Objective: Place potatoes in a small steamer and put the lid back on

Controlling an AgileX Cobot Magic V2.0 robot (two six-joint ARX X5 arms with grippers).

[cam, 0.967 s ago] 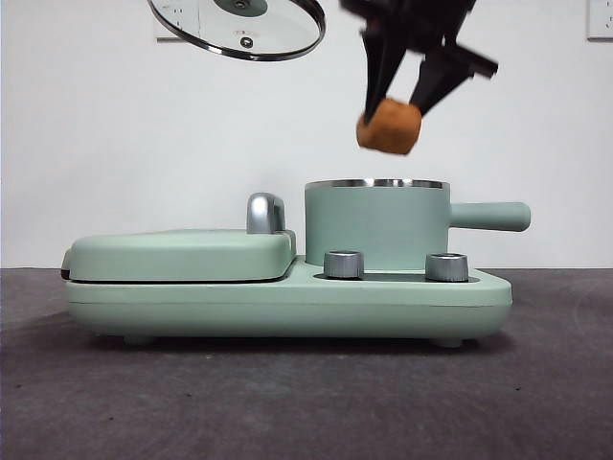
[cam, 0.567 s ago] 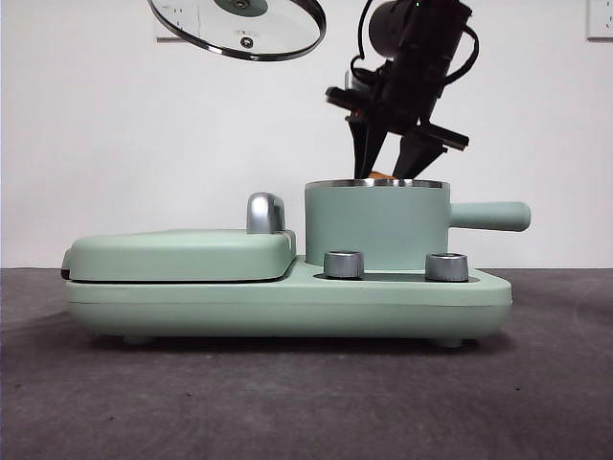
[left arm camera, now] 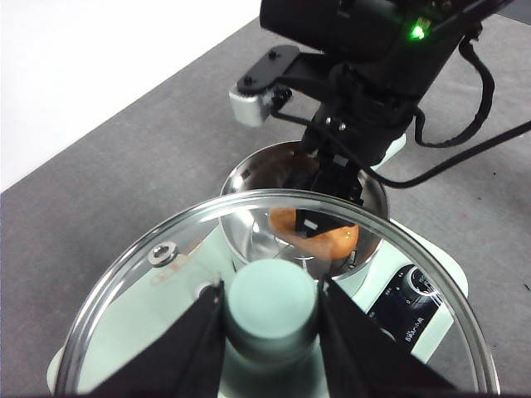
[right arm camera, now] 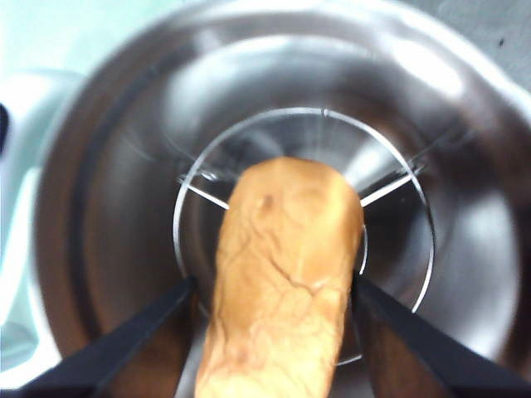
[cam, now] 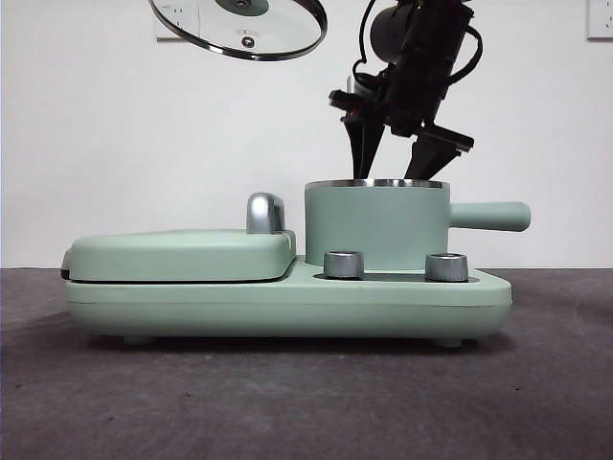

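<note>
The potato point(right arm camera: 282, 274) lies inside the small steamer point(cam: 375, 225) on its wire rack; the pot wall hides it in the front view. My right gripper point(cam: 391, 171) reaches down into the steamer's mouth, open, with one jaw on each side of the potato point(left arm camera: 328, 236). High at the left, the glass lid point(cam: 239, 29) hangs tilted in the air. My left gripper point(left arm camera: 270, 290) is shut on the lid's mint-green knob point(left arm camera: 272, 311), above and beside the steamer.
The steamer stands on a mint-green cooker base with two steel dials point(cam: 344, 264) point(cam: 446, 266). A closed griddle plate point(cam: 182, 254) with a chrome handle point(cam: 265, 213) fills the base's left half. The steamer's stubby handle point(cam: 488, 216) sticks out right. A dark mat point(cam: 287, 402) covers the table.
The right gripper came down from above the steamer and carried the potato into it. Its jaws have since spread apart off the potato. The lid has stayed in place.
</note>
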